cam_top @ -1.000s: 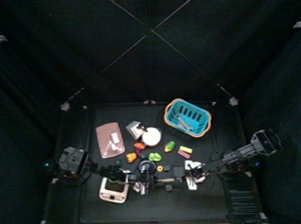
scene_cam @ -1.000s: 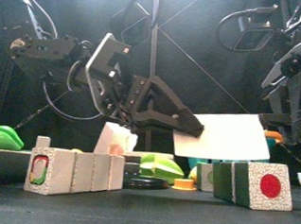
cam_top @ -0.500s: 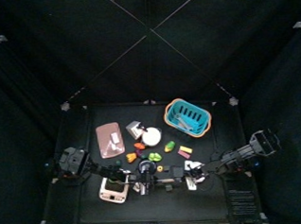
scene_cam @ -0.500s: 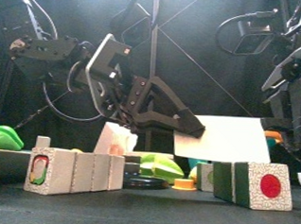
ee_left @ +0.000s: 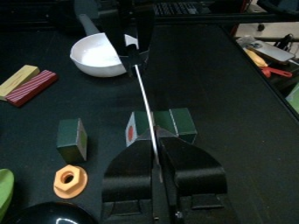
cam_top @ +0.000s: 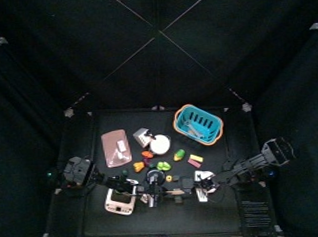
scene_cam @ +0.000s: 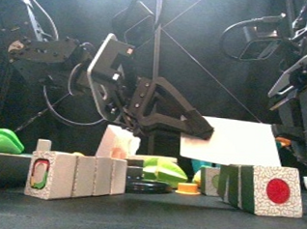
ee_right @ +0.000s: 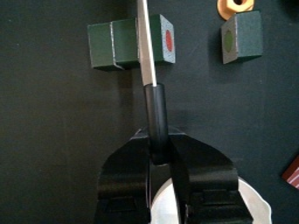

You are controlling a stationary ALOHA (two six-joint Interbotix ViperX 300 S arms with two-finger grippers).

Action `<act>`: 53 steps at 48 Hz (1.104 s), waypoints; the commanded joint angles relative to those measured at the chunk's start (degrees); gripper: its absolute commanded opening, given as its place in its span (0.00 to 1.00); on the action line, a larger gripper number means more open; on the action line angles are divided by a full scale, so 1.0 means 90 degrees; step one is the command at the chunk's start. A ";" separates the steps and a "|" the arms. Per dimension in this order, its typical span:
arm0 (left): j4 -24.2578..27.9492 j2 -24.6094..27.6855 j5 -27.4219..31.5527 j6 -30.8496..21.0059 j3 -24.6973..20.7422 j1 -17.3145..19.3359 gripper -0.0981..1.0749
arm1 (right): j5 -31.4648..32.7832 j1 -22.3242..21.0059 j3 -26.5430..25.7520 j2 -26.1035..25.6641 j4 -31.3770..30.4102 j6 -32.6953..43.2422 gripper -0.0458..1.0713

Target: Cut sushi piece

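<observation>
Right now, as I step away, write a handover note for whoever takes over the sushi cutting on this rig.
Right gripper: shut on the black handle of the silver-bladed knife.
Left gripper: appears shut on the blade's far end.
Job's things: the blade is held above the green-wrapped sushi roll with the red-centred face. A separate green sushi piece sits to one side.
Done: the knife is gripped and held above the roll.
Left: lower the knife to cut the roll.
</observation>
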 commanded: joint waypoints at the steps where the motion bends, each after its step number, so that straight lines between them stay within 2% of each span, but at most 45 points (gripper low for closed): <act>1: -0.0020 0.0029 0.0029 0.0010 -0.0176 0.0029 0.42 | -0.0107 -0.0049 -0.0176 0.0039 -0.0020 0.0020 0.42; 16: -0.0137 0.0117 0.0234 0.0020 -0.0176 0.0029 0.42 | -0.0195 -0.0059 -0.0166 0.0146 -0.0039 0.0010 0.42; 36: -0.0459 0.0381 0.0498 0.0029 -0.0205 0.0098 0.42 | -0.0234 -0.0088 -0.0176 0.0674 -0.0049 0.0010 0.42; 53: -0.0439 0.0244 0.0527 0.0068 -0.0186 0.0244 0.42 | -0.0186 -0.0244 -0.0186 0.0498 -0.0312 0.0010 0.42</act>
